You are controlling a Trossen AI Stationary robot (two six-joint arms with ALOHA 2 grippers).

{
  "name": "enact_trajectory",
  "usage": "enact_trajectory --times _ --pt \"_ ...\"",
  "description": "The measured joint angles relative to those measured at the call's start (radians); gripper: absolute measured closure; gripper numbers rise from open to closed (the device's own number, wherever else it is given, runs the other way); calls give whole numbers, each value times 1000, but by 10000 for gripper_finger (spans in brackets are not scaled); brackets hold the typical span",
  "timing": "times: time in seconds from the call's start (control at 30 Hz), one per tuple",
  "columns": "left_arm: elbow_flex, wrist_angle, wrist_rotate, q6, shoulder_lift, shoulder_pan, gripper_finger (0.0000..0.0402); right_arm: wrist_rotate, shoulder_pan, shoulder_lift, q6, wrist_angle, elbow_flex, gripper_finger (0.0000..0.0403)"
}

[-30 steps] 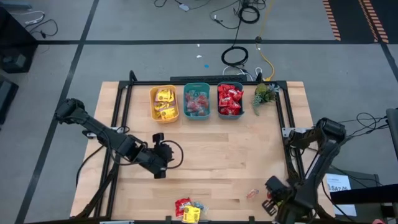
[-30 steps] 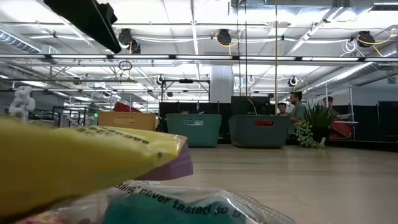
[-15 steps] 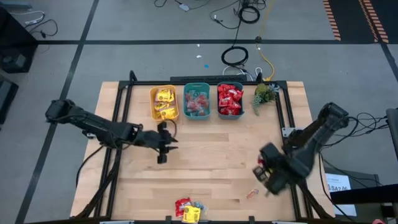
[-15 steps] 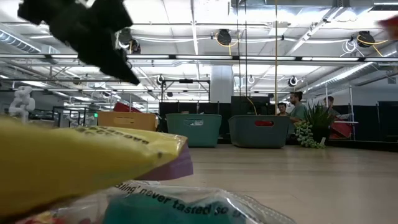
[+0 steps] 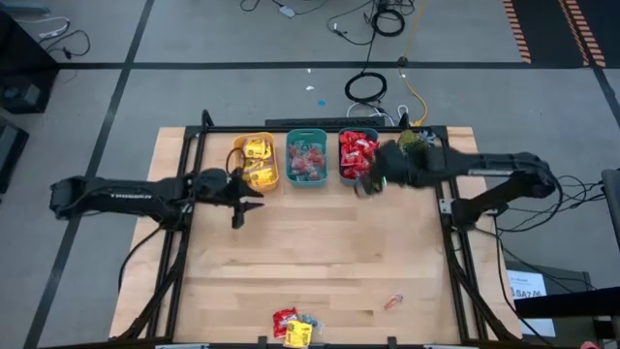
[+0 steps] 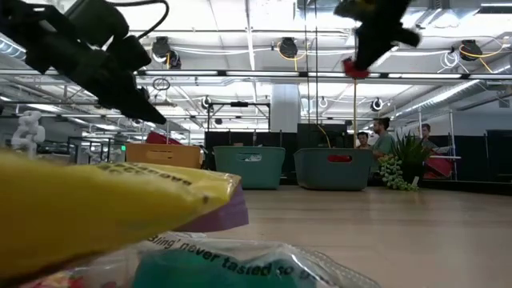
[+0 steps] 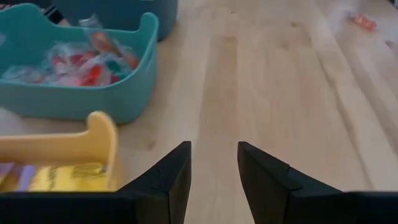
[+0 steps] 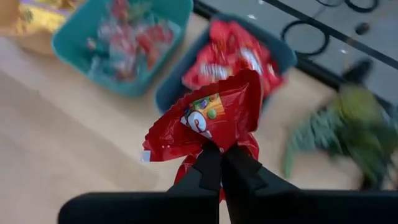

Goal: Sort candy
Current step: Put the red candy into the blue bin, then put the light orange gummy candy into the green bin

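Three bins stand in a row at the table's far edge: a yellow bin with yellow packets, a teal bin with clear-wrapped pieces, and a darker bin with red packets. My right gripper hangs above the near rim of that darker bin, shut on a red candy packet. My left gripper is open with nothing between its fingers, just near-side of the yellow bin. More candy lies piled at the near edge, and one small piece lies alone. My right gripper pinches the red packet by its crimped lower end between its two fingers. The fingers slant down from the table's right side. The packet is lifted clear of the table and fans out past the fingertips, over the bin of red packets.
A small green plant stands right of the bins, close under my right arm. A black frame rail runs along the table's left and far sides. Bare wood lies between the bins and the candy pile at the near edge.
My right gripper has swung from the table's near right corner up and toward the far edge, carrying the red packet to the bin of red packets. My left gripper has moved toward the far edge and sunk, ending beside the yellow bin, still open.
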Motion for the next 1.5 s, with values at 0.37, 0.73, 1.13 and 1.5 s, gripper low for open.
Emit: enact_trajectory --times 0.37,0.73,1.13,1.5 --pt "-7 -101 126 51 -125 146 262 -144 -309 55 -326 423 -108 397" --pt "-7 -106 155 51 -173 152 262 -144 -341 94 -362 441 -107 274" --pt "-7 -103 155 23 -178 151 262 -254 -340 39 -307 310 -107 186" --pt "-7 -102 154 -3 -178 151 262 -245 -278 -46 -183 180 -107 199"
